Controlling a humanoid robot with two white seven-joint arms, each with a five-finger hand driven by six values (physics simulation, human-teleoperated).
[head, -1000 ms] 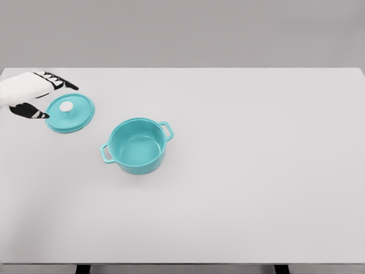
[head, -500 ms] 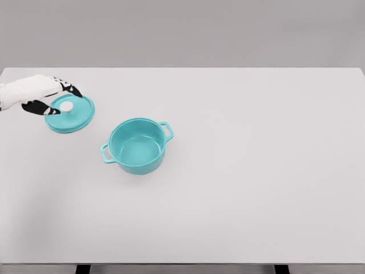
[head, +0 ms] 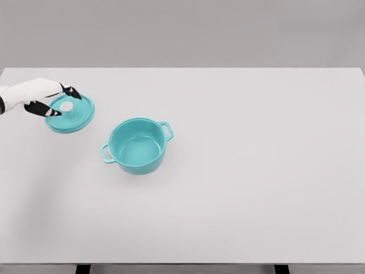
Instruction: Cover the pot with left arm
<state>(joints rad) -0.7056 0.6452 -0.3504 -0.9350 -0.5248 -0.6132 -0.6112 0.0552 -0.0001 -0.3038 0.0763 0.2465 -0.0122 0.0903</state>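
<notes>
A teal pot (head: 137, 146) with two side handles stands uncovered on the white table (head: 256, 171), left of centre. Its teal lid (head: 71, 112) with a white knob (head: 66, 106) lies flat on the table to the pot's upper left. My left hand (head: 61, 100) reaches in from the left edge and hovers over the lid's left side. The dark fingertips (head: 74, 91) lie past the knob and the thumb on its near side. The fingers are spread around the knob without closing on it. The right arm does not show.
Beyond the table's far edge there is only a plain grey wall (head: 182, 28). The table's front edge runs along the bottom of the picture.
The left hand has moved right and down, from beside the lid's left rim to over it. Its fingers now bracket the knob. Lid and pot have not moved.
</notes>
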